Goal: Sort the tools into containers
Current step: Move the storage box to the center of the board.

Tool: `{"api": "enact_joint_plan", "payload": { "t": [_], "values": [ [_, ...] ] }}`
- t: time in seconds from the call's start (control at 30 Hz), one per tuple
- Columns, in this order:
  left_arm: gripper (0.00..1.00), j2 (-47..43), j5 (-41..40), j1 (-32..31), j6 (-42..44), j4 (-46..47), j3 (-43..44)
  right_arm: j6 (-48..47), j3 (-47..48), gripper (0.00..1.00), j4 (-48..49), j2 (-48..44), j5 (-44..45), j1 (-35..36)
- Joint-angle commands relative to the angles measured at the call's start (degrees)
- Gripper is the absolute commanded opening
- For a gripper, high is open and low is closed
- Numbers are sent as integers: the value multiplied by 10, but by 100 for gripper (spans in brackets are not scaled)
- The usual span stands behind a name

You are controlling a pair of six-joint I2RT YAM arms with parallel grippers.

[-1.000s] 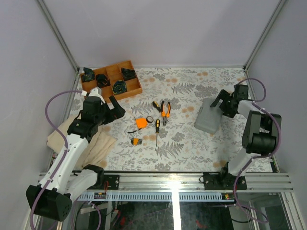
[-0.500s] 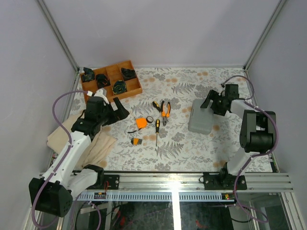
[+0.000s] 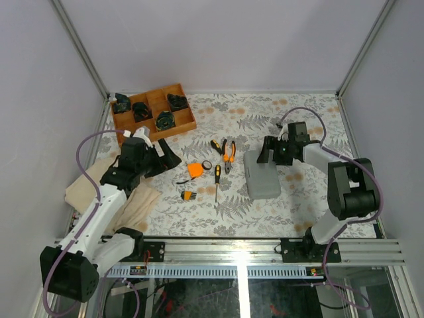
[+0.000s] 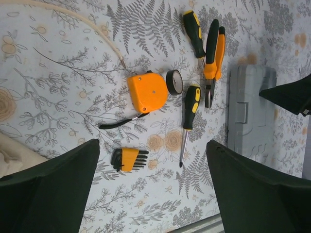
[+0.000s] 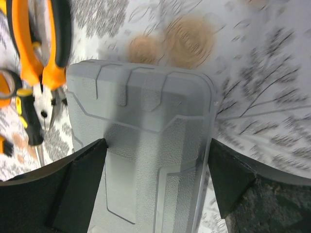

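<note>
The tools lie mid-table: orange-handled pliers (image 3: 229,151) (image 4: 214,53), two black-and-yellow screwdrivers (image 3: 216,177) (image 4: 194,31), an orange tape measure (image 3: 195,169) (image 4: 147,91), a small black ring (image 3: 207,164) (image 4: 174,81) and an orange-and-black hex key set (image 3: 189,195) (image 4: 129,159). The closed grey case (image 3: 262,177) (image 5: 146,126) (image 4: 248,111), the container, sits just right of them. My right gripper (image 3: 275,152) (image 5: 156,141) is at the case's far end, one finger over the lid, the other beyond the right long side. My left gripper (image 3: 165,154) (image 4: 153,145) hangs open above the table left of the tools, nothing in it.
A brown wooden divided tray (image 3: 175,130) with black parts stands at the back left. A beige cloth (image 3: 136,202) lies under the left arm. The tape measure's black strap (image 4: 121,124) trails toward the hex keys. Metal frame posts rise at the back corners.
My right gripper has travelled left with the grey case, bringing it from the right side up beside the tools. My left gripper has shifted slightly right toward the tools.
</note>
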Motion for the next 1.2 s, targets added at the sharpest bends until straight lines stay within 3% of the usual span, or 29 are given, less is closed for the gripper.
{"api": "enact_joint_plan", "payload": {
  "t": [0.0,0.27,0.5,0.73,1.17],
  "values": [
    [88,-11,8,-33,-43,44,-21,-11,-52,87,-40,-49,7,38],
    [81,21,-78,-215,-138,97,-45,74,-151,86,-17,-140,62,109],
    [75,89,-119,-316,-179,140,-42,113,-217,87,15,-236,70,132],
    [70,175,-159,-393,-190,151,-10,156,-253,90,10,-337,132,132],
    [57,308,-169,-443,-205,198,45,200,-345,88,42,-411,64,132]
  ]
}}
